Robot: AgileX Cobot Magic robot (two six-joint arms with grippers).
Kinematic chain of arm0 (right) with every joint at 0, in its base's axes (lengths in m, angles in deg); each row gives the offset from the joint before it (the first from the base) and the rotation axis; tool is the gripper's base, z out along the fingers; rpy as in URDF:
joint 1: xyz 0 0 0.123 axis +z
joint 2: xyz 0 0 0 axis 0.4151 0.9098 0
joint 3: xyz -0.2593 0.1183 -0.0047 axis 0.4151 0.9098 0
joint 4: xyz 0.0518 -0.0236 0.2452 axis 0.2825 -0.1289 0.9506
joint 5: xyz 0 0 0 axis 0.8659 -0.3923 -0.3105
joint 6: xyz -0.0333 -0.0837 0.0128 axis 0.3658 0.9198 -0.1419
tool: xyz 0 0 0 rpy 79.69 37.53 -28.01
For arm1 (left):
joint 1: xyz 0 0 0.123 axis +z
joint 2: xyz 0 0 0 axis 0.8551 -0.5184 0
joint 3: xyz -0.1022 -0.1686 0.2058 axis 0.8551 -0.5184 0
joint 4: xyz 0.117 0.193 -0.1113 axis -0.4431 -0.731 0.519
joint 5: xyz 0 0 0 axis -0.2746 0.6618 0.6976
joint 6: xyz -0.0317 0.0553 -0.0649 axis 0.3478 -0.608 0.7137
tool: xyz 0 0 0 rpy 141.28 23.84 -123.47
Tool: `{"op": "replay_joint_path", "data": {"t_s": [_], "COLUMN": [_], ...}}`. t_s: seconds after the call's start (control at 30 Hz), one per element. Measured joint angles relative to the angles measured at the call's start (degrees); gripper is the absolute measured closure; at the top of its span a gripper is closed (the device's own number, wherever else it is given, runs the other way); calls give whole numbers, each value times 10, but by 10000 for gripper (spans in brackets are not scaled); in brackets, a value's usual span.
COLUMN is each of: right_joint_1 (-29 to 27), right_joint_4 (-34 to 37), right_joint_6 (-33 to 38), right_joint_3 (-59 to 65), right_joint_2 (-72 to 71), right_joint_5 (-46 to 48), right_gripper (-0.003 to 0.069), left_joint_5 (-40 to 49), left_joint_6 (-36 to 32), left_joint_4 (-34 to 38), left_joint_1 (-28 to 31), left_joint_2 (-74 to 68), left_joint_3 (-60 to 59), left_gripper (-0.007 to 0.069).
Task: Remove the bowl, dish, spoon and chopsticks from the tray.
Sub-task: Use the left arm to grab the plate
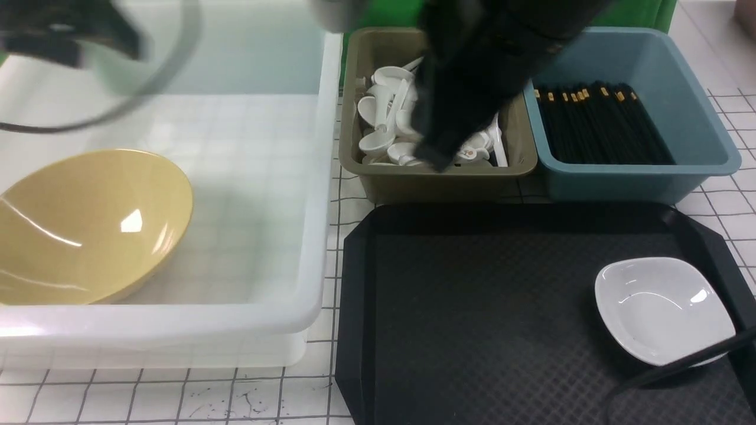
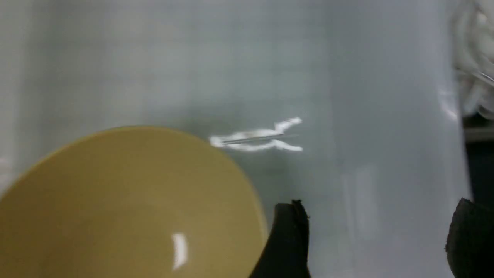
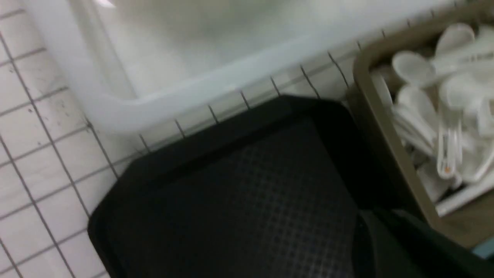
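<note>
The mustard-yellow bowl (image 1: 88,224) lies tilted inside the translucent white tub (image 1: 319,177); it also shows in the left wrist view (image 2: 127,204). My left gripper (image 2: 380,220) hangs open and empty over the tub floor beside the bowl, and is a blur at the top left of the front view (image 1: 71,35). The small white dish (image 1: 664,310) sits at the right end of the black tray (image 1: 472,307). My right gripper (image 1: 437,156) is over the olive bin and looks shut (image 3: 366,231), with nothing seen in it. White spoons (image 1: 384,112) fill that bin. Black chopsticks (image 1: 596,124) lie in the blue bin.
The olive bin (image 1: 437,183) and the blue bin (image 1: 697,106) stand side by side behind the tray. The tub sits left of the tray on a white gridded tabletop (image 1: 177,395). A dark cable (image 1: 679,366) crosses the tray's near right corner, in front of the dish.
</note>
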Motion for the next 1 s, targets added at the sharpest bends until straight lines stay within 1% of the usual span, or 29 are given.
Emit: {"op": "replay_joint_path", "data": {"t_s": [0.07,0.17,0.23,0.27,0.3,0.37,0.4,0.43,0.5,0.6,0.7,0.73,0.77,0.87,1.0], "right_joint_1": [-30,-78,-115,-118,-147,-175,-182,-209,-241,-263,-269,-269,-269,-270,-270], "right_joint_4": [-1,-2,-2,-2,-3,-3,-3,-4,-5,-5,-5,-5,-5,-4,-4], "right_joint_6": [-14,-31,-44,-45,-55,-59,-59,-60,-64,-74,-85,-87,-87,-88,-88], "right_joint_3": [56,150,220,226,276,321,332,372,422,462,488,497,497,512,521], "right_joint_2": [-31,-89,-140,-140,-180,-225,-230,-275,-327,-382,-426,-444,-447,-478,-493], "right_joint_5": [-1,-3,-3,-3,-5,-8,-8,-9,-9,-9,-9,-8,-7,-2,0], "right_gripper": [594,593,592,592,591,591,591,591,591,591,591,591,591,591,591], "left_joint_5": [2,0,-13,-15,-34,-59,-65,-92,-118,-136,-147,-149,-149,-158,-181], "left_joint_6": [0,-1,-1,-1,0,3,4,7,7,10,22,35,37,64,70], "left_joint_4": [-19,-52,-61,-62,-62,-62,-62,-61,-57,-48,-42,-41,-41,-31,-4], "left_joint_1": [-80,-185,-242,-248,-287,-321,-329,-364,-403,-439,-468,-477,-478,-485,-485], "left_joint_2": [-11,-40,-64,-69,-89,-109,-114,-135,-166,-212,-264,-296,-296,-364,-432], "left_joint_3": [-3,-3,-3,-3,-3,-3,-3,-3,3,27,77,105,109,175,234], "left_gripper": [179,181,182,181,181,181,181,181,181,181,181,181,181,181,181]}}
